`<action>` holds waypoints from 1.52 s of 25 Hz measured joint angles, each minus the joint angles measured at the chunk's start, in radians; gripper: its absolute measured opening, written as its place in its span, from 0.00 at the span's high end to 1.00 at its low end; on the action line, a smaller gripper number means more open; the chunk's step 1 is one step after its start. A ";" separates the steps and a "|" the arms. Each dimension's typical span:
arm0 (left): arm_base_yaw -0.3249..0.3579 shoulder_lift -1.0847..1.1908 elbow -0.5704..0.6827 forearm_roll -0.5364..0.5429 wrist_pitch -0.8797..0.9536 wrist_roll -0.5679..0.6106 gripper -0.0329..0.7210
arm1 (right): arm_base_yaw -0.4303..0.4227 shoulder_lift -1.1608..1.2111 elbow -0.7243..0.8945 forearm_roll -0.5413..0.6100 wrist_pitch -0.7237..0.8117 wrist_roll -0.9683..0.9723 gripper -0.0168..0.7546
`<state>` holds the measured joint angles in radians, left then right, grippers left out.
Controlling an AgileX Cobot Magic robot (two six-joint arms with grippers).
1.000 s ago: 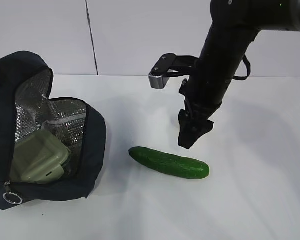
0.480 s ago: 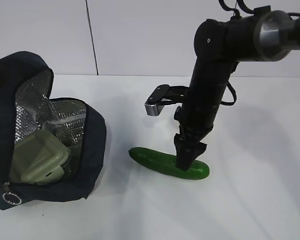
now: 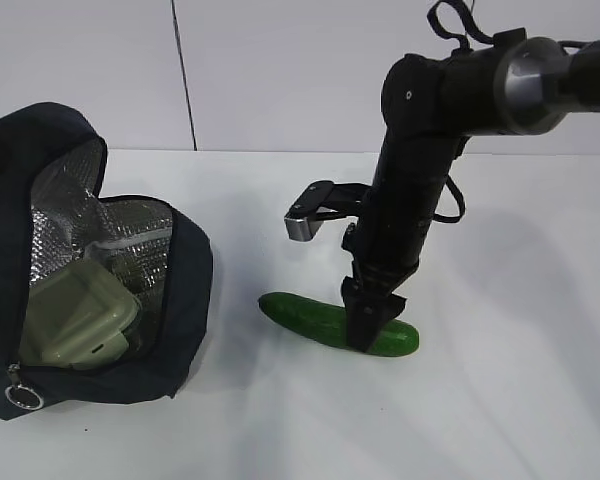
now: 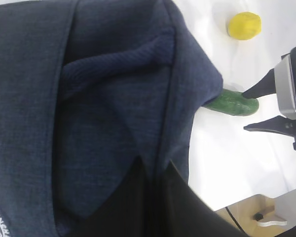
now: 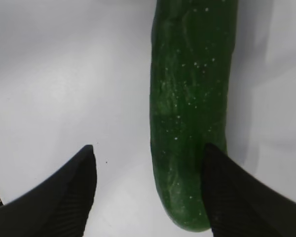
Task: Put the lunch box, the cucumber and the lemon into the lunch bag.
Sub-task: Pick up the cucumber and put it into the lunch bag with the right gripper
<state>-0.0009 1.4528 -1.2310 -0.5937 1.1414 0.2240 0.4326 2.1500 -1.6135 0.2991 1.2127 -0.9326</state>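
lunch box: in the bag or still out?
In. The pale sage-green lunch box lies inside the open dark navy fabric lunch bag, against its silver foil lining.

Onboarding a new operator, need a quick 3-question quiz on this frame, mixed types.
1. True or false: the lunch box already lies inside the lunch bag.
2. The right gripper is: A) open beside the cucumber; B) shut on the cucumber; C) up over the bag.
3. Which task item shows only in the left wrist view?

Key: 1 true. 2 A, one finger overlaps the cucumber's edge, the other stands off on the table. 3 the lemon.
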 joint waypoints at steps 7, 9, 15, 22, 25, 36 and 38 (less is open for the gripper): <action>0.000 0.000 0.000 0.000 0.000 0.000 0.95 | 0.000 0.047 -0.029 0.002 -0.018 -0.010 0.31; 0.000 0.000 0.000 0.000 0.000 0.000 0.95 | 0.000 0.051 -0.031 0.002 -0.034 -0.010 0.31; 0.000 0.000 0.000 0.000 0.000 0.000 0.95 | 0.000 0.051 -0.033 0.002 -0.062 -0.012 0.31; 0.000 0.000 0.000 0.000 0.000 0.000 0.95 | 0.000 0.079 -0.033 0.004 -0.075 -0.012 0.31; 0.000 0.000 0.000 0.000 0.000 0.000 0.95 | 0.000 0.084 -0.033 0.004 -0.077 -0.012 0.31; 0.000 0.000 0.000 0.000 0.000 0.000 0.95 | 0.000 0.084 -0.042 0.004 -0.056 -0.012 0.49; 0.000 0.000 0.000 0.000 0.000 0.000 0.95 | 0.000 0.084 -0.050 0.004 -0.030 -0.012 0.49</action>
<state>-0.0009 1.4528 -1.2310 -0.5937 1.1414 0.2240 0.4326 2.2345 -1.6636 0.3029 1.1832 -0.9444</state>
